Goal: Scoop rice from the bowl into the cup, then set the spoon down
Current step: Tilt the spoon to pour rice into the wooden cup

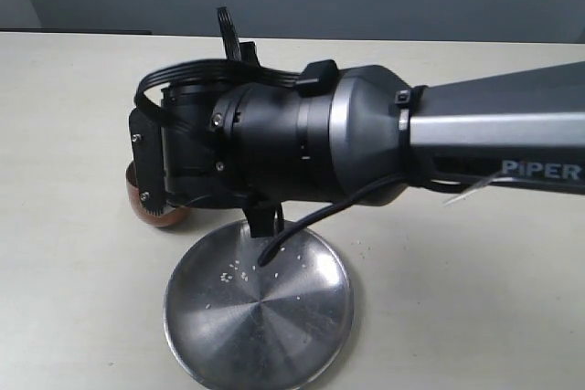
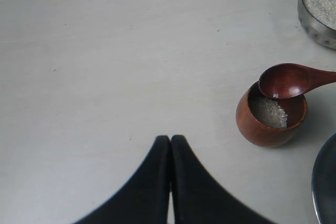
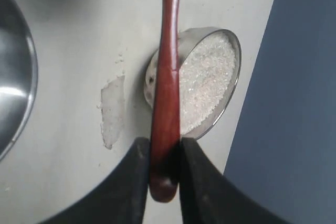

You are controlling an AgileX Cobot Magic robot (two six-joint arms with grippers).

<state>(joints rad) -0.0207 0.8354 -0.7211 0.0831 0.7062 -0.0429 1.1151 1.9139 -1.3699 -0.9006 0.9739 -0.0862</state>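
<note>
Nearest, at 6 o'clock in the exterior view, lies the steel plate (image 1: 265,326). The wooden cup (image 1: 175,223) peeks out at its 10 o'clock. The right gripper (image 3: 164,145) is clamped on the spoon (image 3: 168,66) handle, with the scoop over the cup and nearly bare. Best to roll the wrist slowly so the remaining rice (image 2: 275,96) drops inside. The left gripper (image 2: 170,140) is pressed together. Beyond the cup, the steel bowl (image 3: 210,77) is full.
</note>
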